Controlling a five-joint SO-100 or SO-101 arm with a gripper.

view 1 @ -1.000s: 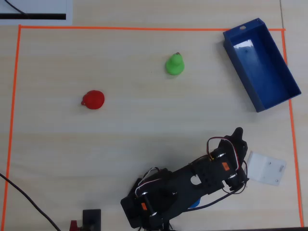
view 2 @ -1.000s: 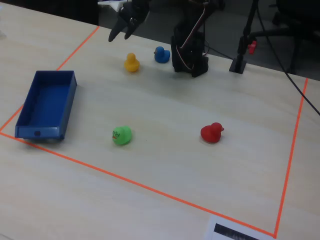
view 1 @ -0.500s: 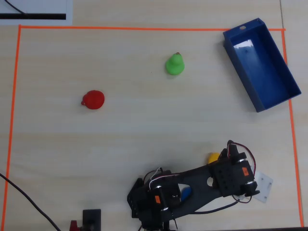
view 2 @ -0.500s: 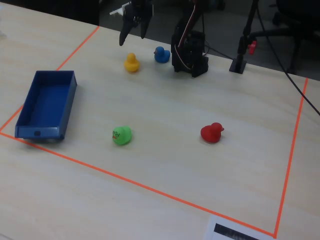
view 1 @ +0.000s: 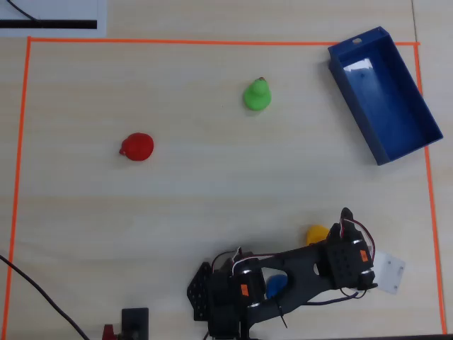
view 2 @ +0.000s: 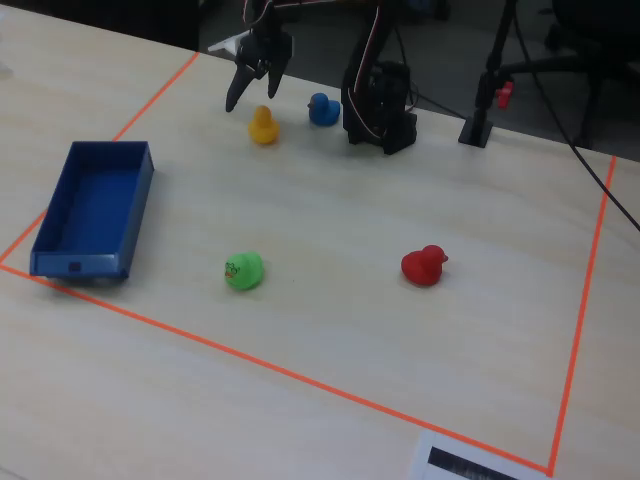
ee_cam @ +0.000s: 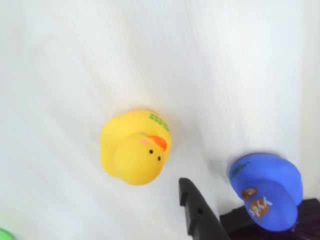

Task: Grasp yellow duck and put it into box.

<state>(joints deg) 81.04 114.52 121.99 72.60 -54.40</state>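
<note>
The yellow duck (view 2: 263, 125) stands on the table near the arm's base, far from the box (view 2: 95, 205), a dark blue open bin at the left of the fixed view. My gripper (view 2: 252, 97) hangs open just above and behind the duck, fingers spread and holding nothing. In the wrist view the yellow duck (ee_cam: 136, 147) sits in the middle, with one black finger (ee_cam: 197, 215) just to its lower right and not touching it; the other finger is out of frame. From overhead the yellow duck (view 1: 316, 234) is partly hidden by the arm (view 1: 304, 265), and the box (view 1: 382, 92) lies at the top right.
A blue duck (view 2: 322, 108) sits close to the yellow one, beside the arm's base (view 2: 380, 110). A green duck (view 2: 243, 270) and a red duck (view 2: 425, 265) stand mid-table. Orange tape (view 2: 300, 375) frames the area. A white plate (view 1: 388, 271) is fixed to the gripper.
The gripper has dropped lower, close above the yellow duck. The ducks and the box have not moved.
</note>
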